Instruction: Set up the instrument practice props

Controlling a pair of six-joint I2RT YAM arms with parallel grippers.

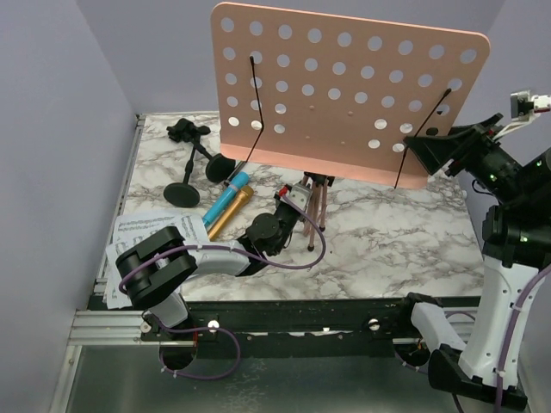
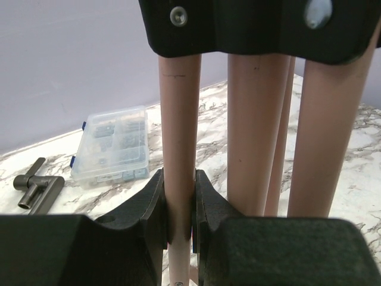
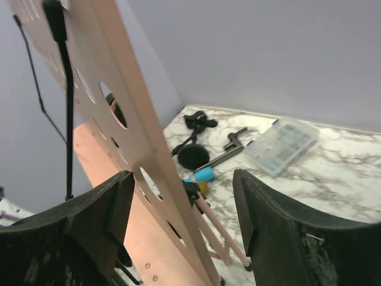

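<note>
On bench [image 1: 405,241], pink rack [image 1: 344,95] is stood upright on tripod legs [image 1: 320,211]. One leg [image 2: 178,119] is clenched by left gripper [image 2: 178,205]; right gripper [image 3: 181,220] is spread wide astride rack edge, nothing gripped. Risk: top-heavy rack tipped if leg is tugged w/o support.

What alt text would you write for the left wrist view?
The left gripper is shut on one rose-gold tripod leg, with the other legs close beside it. Behind, a small clear plastic box and a dark T-shaped tool lie on the marble table.
</note>
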